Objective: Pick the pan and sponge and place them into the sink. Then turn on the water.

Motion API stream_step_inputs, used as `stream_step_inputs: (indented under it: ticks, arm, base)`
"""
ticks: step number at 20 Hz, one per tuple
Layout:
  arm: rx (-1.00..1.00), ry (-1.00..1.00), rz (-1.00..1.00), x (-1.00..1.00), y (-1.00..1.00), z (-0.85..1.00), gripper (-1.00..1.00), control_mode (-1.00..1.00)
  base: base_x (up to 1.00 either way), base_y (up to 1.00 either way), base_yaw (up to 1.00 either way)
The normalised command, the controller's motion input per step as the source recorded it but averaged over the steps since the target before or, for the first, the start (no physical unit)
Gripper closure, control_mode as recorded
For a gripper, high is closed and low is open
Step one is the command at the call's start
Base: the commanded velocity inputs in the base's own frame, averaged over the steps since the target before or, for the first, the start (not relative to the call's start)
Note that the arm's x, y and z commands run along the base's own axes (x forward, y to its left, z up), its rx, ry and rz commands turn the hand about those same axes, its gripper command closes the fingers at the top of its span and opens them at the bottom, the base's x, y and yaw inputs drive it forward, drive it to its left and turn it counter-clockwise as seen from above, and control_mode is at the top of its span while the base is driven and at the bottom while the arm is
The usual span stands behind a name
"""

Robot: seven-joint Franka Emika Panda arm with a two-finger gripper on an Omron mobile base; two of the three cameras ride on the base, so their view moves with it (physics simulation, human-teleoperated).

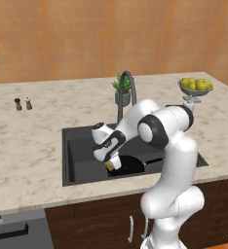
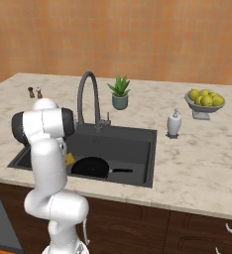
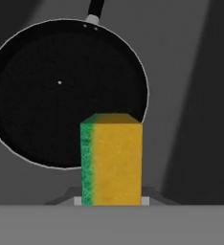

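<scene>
The black pan lies flat on the floor of the dark grey sink, toward its front, with its handle pointing right in the right base view. My gripper hangs low inside the basin just left of the pan, shut on the sponge. The sponge stands upright between the fingers, with its yellow face toward the hand camera and its green face on the left edge. In the right base view the sponge peeks out beside my arm, next to the pan. The arched faucet stands behind the basin; no water is in view.
A potted plant stands behind the sink. A white soap dispenser and a bowl of lemons are to the right. Two small shakers sit far left on the counter. A dishwasher front is below left.
</scene>
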Motion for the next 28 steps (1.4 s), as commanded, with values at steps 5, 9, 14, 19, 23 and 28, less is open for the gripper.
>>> stream_step_inputs:
  ticks: [5, 9, 14, 19, 23, 28]
  arm:
    - [0.00, 0.00, 0.00, 0.41, 0.00, -0.31, 1.00, -1.00]
    - [0.00, 0.00, 0.00, 0.41, 0.00, -0.37, -1.00, -1.00]
    - [0.00, 0.00, 0.00, 0.32, 0.00, -0.38, -1.00, -1.00]
    - [-0.01, -0.02, 0.00, 0.14, 0.05, -0.16, -1.00, -1.00]
    - [-0.05, -0.04, 0.00, -0.09, 0.33, 0.85, -1.00, -1.00]
    - [-0.01, 0.00, 0.02, -0.25, 0.09, 1.00, -1.00, -1.00]
  base:
    - [0.00, 0.00, 0.00]
    - [0.00, 0.00, 0.00]
    - [0.00, 0.00, 0.00]
    - [0.00, 0.00, 0.00]
    - [0.00, 0.00, 0.00]
    - [0.00, 0.00, 0.00]
